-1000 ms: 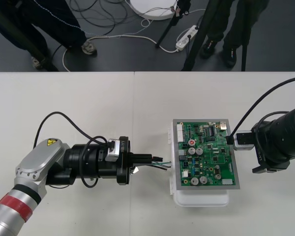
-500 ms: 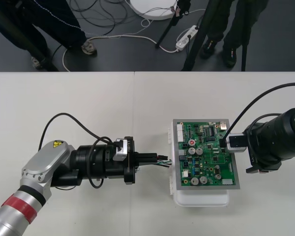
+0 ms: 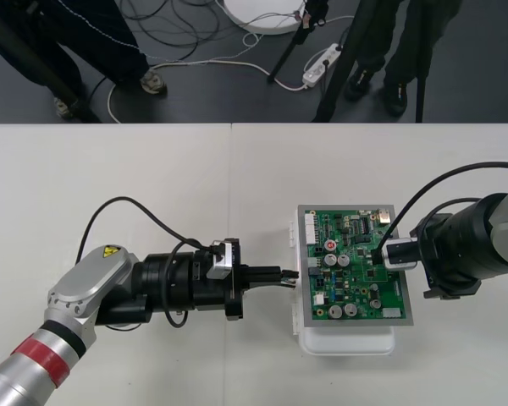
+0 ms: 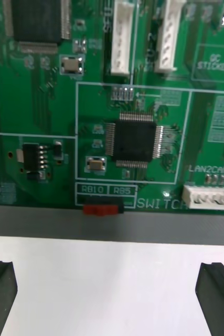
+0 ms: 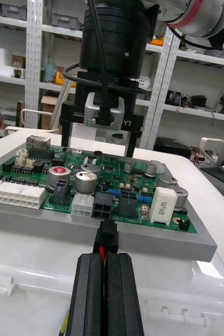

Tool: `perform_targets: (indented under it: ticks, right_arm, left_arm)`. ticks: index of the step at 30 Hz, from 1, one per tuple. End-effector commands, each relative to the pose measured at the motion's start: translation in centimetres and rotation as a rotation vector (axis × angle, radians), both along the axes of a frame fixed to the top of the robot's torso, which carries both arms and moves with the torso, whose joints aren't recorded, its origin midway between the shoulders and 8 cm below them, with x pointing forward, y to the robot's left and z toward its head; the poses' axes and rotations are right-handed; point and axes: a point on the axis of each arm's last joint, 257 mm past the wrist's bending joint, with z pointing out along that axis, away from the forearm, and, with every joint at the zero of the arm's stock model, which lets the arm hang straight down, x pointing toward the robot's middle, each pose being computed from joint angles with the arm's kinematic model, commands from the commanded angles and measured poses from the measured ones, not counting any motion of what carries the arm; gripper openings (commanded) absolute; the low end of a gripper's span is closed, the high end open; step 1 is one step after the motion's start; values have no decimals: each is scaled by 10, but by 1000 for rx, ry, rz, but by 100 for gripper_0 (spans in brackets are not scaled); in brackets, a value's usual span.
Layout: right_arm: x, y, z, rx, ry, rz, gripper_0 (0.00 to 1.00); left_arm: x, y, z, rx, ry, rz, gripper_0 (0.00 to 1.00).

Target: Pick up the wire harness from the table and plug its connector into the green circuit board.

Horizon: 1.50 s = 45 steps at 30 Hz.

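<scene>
Clenching thin red-and-black wire harness (image 5: 99, 245) in left black-fingered gripper (image 3: 286, 275), small black plug (image 5: 107, 231) right at green circuit board (image 3: 356, 271) edge, before black socket (image 5: 101, 205) (seating unclear). Holding right black-fingered gripper (image 4: 112, 278) spread open over board's opposite edge.

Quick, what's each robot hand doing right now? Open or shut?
Left hand: shut on the wire harness.
Right hand: open, empty, at the green circuit board.

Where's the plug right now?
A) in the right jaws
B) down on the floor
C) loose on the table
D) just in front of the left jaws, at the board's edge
D: the left jaws are shut on the wires just behind the plug at the board's left edge, while the right jaws stand open with nothing between them.
</scene>
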Motion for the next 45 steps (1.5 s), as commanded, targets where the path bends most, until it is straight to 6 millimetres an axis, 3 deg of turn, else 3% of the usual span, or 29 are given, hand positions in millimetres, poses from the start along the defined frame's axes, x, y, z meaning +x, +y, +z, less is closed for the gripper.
perform_targets:
  ticks: [1, 11, 45]
  right_arm:
    - [4, 23, 11, 18, -25, 63, 100]
    - [6, 37, 9, 35, -37, 67, 100]
    - [2, 41, 14, 17, -47, 84, 100]
  left_arm:
    - [6, -24, 22, -41, -31, -8, 0]
    - [3, -31, 23, -48, -26, -16, 0]
    - [3, -38, 21, -42, -23, -9, 0]
